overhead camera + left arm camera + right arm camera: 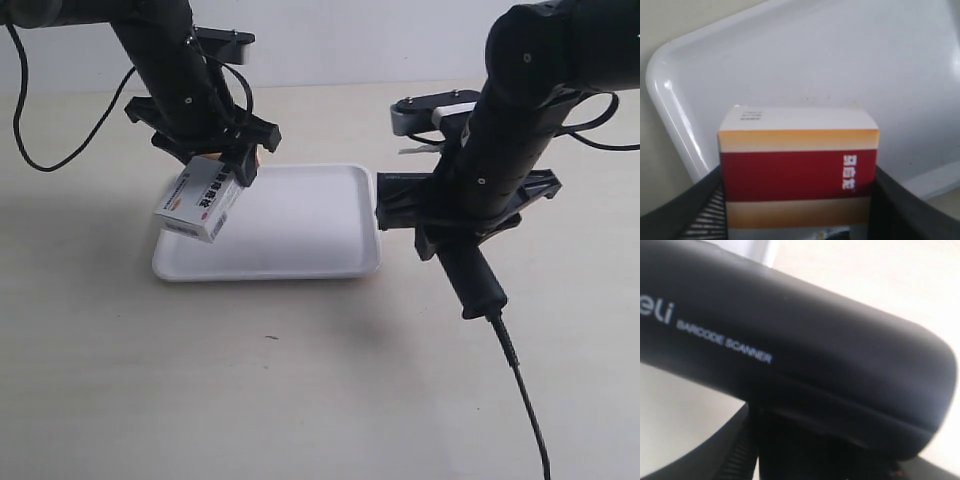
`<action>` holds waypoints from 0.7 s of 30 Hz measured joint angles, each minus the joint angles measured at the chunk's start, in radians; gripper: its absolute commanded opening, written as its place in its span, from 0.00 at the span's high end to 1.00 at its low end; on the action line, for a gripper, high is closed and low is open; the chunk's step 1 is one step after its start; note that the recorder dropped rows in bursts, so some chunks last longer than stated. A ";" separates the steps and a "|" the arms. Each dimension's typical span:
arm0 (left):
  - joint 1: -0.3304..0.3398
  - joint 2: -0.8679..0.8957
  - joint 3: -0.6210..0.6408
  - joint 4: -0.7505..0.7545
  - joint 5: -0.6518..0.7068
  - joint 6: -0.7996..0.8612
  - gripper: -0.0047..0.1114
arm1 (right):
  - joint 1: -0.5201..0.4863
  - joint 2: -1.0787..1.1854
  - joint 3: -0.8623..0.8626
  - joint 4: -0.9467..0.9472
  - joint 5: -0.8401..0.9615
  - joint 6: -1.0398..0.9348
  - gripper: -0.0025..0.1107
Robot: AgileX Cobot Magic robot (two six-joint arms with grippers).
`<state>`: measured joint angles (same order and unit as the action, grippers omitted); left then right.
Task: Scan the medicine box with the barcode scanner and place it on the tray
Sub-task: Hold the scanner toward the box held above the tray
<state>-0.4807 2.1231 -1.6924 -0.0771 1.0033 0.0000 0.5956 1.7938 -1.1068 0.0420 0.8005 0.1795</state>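
Observation:
The white medicine box with its dark red and orange band hangs tilted over the left end of the white tray. My left gripper is shut on the box, one black finger on each side. The tray's rounded corner and rim lie below the box. My right gripper is shut on the black barcode scanner, which fills the right wrist view. The scanner's head points toward the tray's right edge. Its handle slants down toward the table.
The scanner's thin black cable trails across the pale table toward the front edge. A loose black arm cable loops at the exterior view's far left. A pale wall runs behind the table.

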 measured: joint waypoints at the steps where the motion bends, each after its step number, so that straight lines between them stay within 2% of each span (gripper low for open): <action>1: 0.000 0.000 0.000 0.002 0.002 0.000 0.96 | -0.016 0.000 0.000 0.000 0.000 0.000 0.98; 7: 0.000 0.000 0.000 0.002 0.008 0.000 0.96 | -0.146 0.000 0.000 -0.011 -0.019 0.004 0.98; 11: 0.000 0.000 0.000 0.002 0.008 0.000 0.96 | -0.198 0.010 0.000 -0.011 -0.025 0.004 0.98; 21: 0.000 0.000 0.000 -0.074 0.005 0.042 0.96 | -0.215 0.115 0.000 -0.007 -0.133 0.004 0.98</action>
<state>-0.4807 2.1231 -1.6924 -0.1513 1.0080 0.0416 0.3810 1.9087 -1.1068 0.0345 0.6672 0.1833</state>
